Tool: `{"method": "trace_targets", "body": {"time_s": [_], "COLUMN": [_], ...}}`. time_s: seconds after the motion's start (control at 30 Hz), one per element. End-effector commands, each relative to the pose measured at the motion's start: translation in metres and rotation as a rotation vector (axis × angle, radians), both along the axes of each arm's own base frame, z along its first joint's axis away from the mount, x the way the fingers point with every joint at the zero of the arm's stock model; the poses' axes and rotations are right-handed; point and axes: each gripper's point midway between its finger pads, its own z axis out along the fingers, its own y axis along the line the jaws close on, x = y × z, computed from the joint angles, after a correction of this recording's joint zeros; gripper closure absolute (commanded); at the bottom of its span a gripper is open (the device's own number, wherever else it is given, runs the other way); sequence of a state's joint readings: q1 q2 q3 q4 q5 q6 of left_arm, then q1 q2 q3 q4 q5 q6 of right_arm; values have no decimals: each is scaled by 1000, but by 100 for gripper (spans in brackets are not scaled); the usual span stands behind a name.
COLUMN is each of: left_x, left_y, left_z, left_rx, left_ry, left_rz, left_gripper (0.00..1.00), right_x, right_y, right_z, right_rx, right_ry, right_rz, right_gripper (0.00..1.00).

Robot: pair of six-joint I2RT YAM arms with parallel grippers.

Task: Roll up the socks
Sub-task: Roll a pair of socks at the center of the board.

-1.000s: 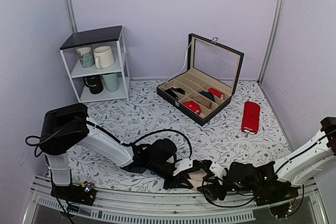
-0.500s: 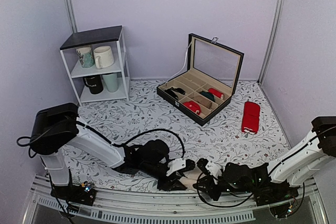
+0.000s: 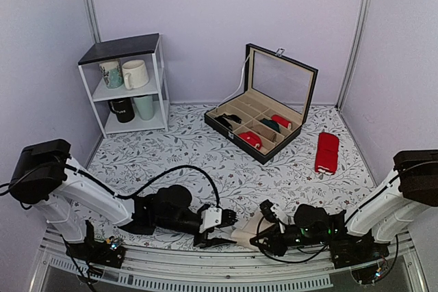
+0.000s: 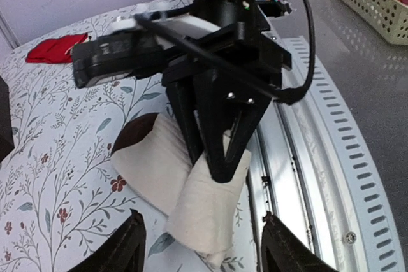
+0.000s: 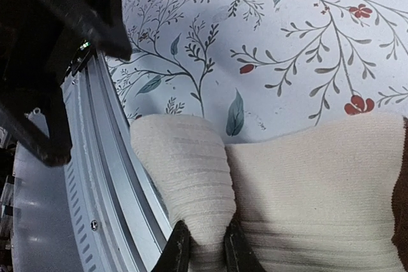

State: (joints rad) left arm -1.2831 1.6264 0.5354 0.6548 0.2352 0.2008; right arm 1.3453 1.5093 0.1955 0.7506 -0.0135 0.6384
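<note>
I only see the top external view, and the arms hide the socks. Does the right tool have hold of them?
Observer: Yes. The right wrist view shows the right tool pinched shut on a folded cream end of the socks.
Operator: And the left tool?
Observer: The left tool is open, with its fingers spread wide and the cream fold lying ahead between them.
Operator: Where is the dark end?
Observer: In the left wrist view, the dark brown band lies flat on the cloth on the far side of the cream part.
</note>
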Motion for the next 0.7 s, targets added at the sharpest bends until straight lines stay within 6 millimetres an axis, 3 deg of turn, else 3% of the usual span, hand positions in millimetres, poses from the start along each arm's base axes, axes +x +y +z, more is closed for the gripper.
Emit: {"method": "trace_targets", "body": {"time_s": [0.0, 0.2, 0.67], "left_x": [-17, -25, -24], "left_y": [-5, 3, -10], "left_z": [-5, -14, -49], "left_rx": [-18, -23, 53], "left_ry": [-60, -57, -49], "left_rz": [-38, -39, -53], "left_gripper": [39, 40, 39], "right_x": [-26, -27, -31], "right_y": [-42, -43, -46], "right_z": [-62, -66, -69], "right_rx": [-234, -244, -258], "right_ry": [185, 205, 224], "right_rz": [32, 26, 36], "right_gripper": [90, 89, 90]}}
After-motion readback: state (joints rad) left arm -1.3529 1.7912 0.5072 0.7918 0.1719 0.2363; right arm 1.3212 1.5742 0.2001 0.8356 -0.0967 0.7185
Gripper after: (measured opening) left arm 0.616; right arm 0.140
